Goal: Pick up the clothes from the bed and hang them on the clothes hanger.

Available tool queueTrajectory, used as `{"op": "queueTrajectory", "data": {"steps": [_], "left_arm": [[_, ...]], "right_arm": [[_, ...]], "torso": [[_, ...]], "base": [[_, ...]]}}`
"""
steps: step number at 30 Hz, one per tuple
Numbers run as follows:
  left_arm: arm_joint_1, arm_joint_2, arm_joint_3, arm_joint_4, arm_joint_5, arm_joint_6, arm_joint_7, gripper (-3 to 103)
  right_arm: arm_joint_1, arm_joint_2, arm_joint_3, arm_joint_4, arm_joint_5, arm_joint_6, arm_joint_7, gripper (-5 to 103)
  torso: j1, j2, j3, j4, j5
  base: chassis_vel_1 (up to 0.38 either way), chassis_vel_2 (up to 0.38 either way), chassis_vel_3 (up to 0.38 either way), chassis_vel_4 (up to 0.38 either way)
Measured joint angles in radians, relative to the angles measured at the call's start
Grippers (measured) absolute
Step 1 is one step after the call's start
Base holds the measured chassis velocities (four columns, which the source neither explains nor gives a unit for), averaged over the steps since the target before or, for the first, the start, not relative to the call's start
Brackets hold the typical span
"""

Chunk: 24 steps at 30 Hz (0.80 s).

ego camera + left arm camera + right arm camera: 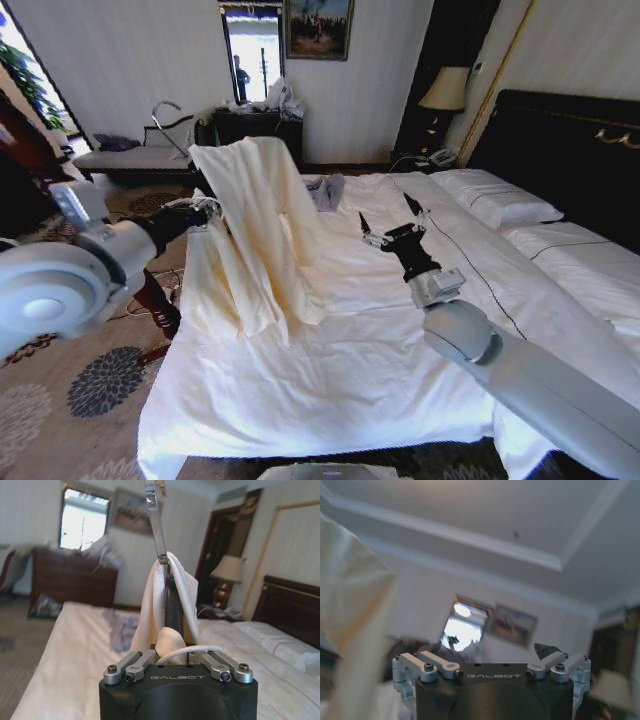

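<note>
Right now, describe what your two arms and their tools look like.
Both arms have smooth silver-grey shells with rounded joints and black wrist sections. The left tool and right tool share a black body marked GALBOT in pale letters, silver linkage bars with dark screws, and thin black pointed fingers.

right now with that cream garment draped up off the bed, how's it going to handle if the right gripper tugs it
Probably floppy: the cream garment hangs in soft folds from the left gripper. Likely light, since one grip at the hanger holds it up. It may slide off; the open right gripper isn't steadying it.
</note>
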Motion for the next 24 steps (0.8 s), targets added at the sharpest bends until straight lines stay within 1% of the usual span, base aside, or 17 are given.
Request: {"op": "queueTrajectory", "data": {"steps": [1,3,4,7,8,9,10,12,13,14,15,17,20,21,24], "left_arm": [[0.0,0.008,-0.026,0.003,-0.055,0.018,-0.032,18],[0.0,0.022,-0.071,0.014,-0.127,0.052,-0.082,18],[0.0,0.022,-0.071,0.014,-0.127,0.052,-0.082,18],[-0.001,0.037,-0.124,0.031,-0.208,0.097,-0.129,18],[-0.001,0.04,-0.133,0.035,-0.226,0.108,-0.137,18],[-0.001,0.04,-0.133,0.035,-0.226,0.108,-0.137,18],[-0.003,0.048,-0.148,0.043,-0.253,0.128,-0.147,18],[-0.008,0.065,-0.169,0.056,-0.302,0.157,-0.163,18],[-0.012,0.077,-0.184,0.062,-0.338,0.175,-0.176,18],[-0.015,0.092,-0.199,0.067,-0.375,0.19,-0.189,18],[-0.015,0.092,-0.199,0.067,-0.375,0.19,-0.189,18],[-0.026,0.13,-0.228,0.079,-0.434,0.223,-0.216,18],[-0.092,0.188,-0.216,0.117,-0.507,0.266,-0.244,18],[-0.092,0.188,-0.216,0.117,-0.507,0.266,-0.244,18],[-0.15,0.25,-0.194,0.185,-0.548,0.311,-0.253,18]], "right_arm": [[-0.032,0.0,0.023,0.004,0.025,-0.037,0.026,100],[-0.083,0.008,0.074,-0.004,0.068,-0.066,0.08,100],[-0.083,0.008,0.074,-0.004,0.068,-0.066,0.08,100],[-0.161,0.008,0.157,-0.012,0.135,-0.077,0.117,100],[-0.184,0.007,0.177,-0.012,0.148,-0.079,0.121,100],[-0.184,0.007,0.177,-0.012,0.148,-0.079,0.121,100],[-0.229,0.005,0.217,-0.007,0.155,-0.08,0.123,100],[-0.313,0.007,0.284,0.002,0.14,-0.08,0.12,100],[-0.353,0.012,0.312,0.005,0.127,-0.079,0.117,100],[-0.382,0.019,0.331,0.008,0.114,-0.077,0.113,100],[-0.382,0.019,0.331,0.008,0.114,-0.077,0.113,100],[-0.419,0.04,0.353,0.008,0.09,-0.072,0.109,100],[-0.439,0.072,0.366,0.004,0.074,-0.07,0.108,100],[-0.439,0.072,0.366,0.004,0.074,-0.07,0.108,100],[-0.45,0.099,0.387,-0.009,0.064,-0.069,0.108,100]], "torso": [[0.0,0.0,0.0,-0.0001,0.0],[0.0,0.0,0.0,-0.0003,0.0001],[0.0,0.0,0.0,-0.0003,0.0001],[0.0,0.0,0.0,0.0,-0.0001],[0.0,0.0,0.0,-0.0001,0.0],[0.0,0.0,0.0,-0.0001,0.0],[0.0,0.0,0.0,0.0,-0.0001],[0.0,0.0,0.0,-0.0005,-0.0004],[0.0,0.0,0.0,-0.0007,-0.0001],[0.0,0.0,0.0,-0.0007,-0.0001],[0.0,0.0,0.0,-0.0007,-0.0001],[0.0,0.0,0.0,-0.0002,-0.0001],[0.0,0.0,0.0,-0.0004,-0.0001],[0.0,0.0,0.0,-0.0004,-0.0001],[0.0,0.0,0.0,0.0001,0.0002]], "base": [[0.0,0.0,0.0,0.0],[0.0,0.0,0.0,0.0],[0.0,0.0,0.0,0.0],[0.0,0.0,0.0,0.0],[0.0,0.0,0.0,0.0],[0.0,0.0,0.0,0.0],[0.0,0.0,0.0,0.0],[0.0,0.0,0.0,0.0],[0.0,0.0,0.0,0.0],[0.0,0.0,0.0,0.0],[0.0,0.0,0.0,0.0],[0.0,0.0,0.0,0.0],[0.0,0.0,0.0,0.0],[0.0,0.0,0.0,0.0],[0.0,0.0,0.0,0.0]]}}
